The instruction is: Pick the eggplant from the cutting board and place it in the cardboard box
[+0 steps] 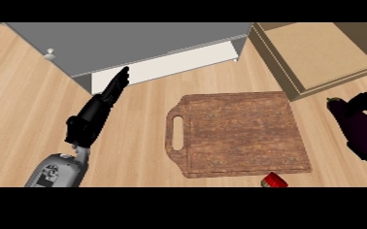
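The dark purple, elongated eggplant (337, 107) was off the brown wooden cutting board with its slotted handle (240, 133). It showed at the view's right edge, just past the board's right side and just below the near corner of the open tan cardboard box (315, 53). Only its upper end was visible, a rounded dark tip with a small stem nub pointing up and to the left, toward the box. Its long axis seemed to run from that tip down and to the right, but the rest of it was hidden.

The right hand (356, 126), black and partly cut off by the frame's edge, was wrapped round the eggplant's lower part, fingers curled about it, so the vegetable stuck out from the top of the grasp. Hand and eggplant were beside the board rather than over it, and still outside the box's walls.

The left hand (100, 109) was at the view's left, well apart from the board, its black fingers straight and together, pointing up and to the right toward a grey cabinet with a white panel (143, 48). It grasped nothing. Its grey forearm (57, 170) came in from the lower left.

A small red object (275, 180) lay just below the board's lower right corner, on the pale wooden counter (36, 102). The box's inside was bare tan cardboard.
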You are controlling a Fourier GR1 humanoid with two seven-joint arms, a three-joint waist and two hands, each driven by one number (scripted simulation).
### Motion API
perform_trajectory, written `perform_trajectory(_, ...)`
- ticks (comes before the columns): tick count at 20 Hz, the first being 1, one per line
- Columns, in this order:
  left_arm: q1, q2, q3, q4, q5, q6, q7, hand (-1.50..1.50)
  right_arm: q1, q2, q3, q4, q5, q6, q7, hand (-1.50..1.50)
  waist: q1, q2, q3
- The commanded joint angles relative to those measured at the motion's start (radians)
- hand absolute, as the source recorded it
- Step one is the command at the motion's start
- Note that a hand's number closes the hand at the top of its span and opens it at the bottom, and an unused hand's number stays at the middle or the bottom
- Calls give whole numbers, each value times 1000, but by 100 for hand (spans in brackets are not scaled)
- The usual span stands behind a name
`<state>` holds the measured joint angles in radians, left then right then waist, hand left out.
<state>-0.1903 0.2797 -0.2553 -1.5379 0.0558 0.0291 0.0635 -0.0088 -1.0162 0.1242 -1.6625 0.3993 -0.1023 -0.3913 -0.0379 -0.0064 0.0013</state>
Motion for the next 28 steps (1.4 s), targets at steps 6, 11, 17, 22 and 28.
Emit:
perform_trajectory(6, 50, 11, 13, -23, -17, -13, -14, 0, 207, -82, -427, -45, -384, 136, -221, 150, -7, -4, -1)
perform_trajectory(11, -29, -25, 15, 0, -15, -35, 38, 0, 167, -103, -559, -11, -496, 297, -91, 150, 25, 5, -2)
perform_trajectory(17, -31, -40, 32, 6, -29, -67, 28, 0, 22, -103, -564, 12, -472, 324, 77, 150, 42, 8, -2)
perform_trajectory(22, -10, -38, 34, -2, -48, -91, -16, 0, -197, -103, -421, 121, -435, 295, 169, 150, 68, 12, -2)
perform_trajectory(28, -51, -94, 25, 31, -88, -69, 24, 0, -425, -34, -290, 297, -362, 324, 177, 150, 67, 13, -2)
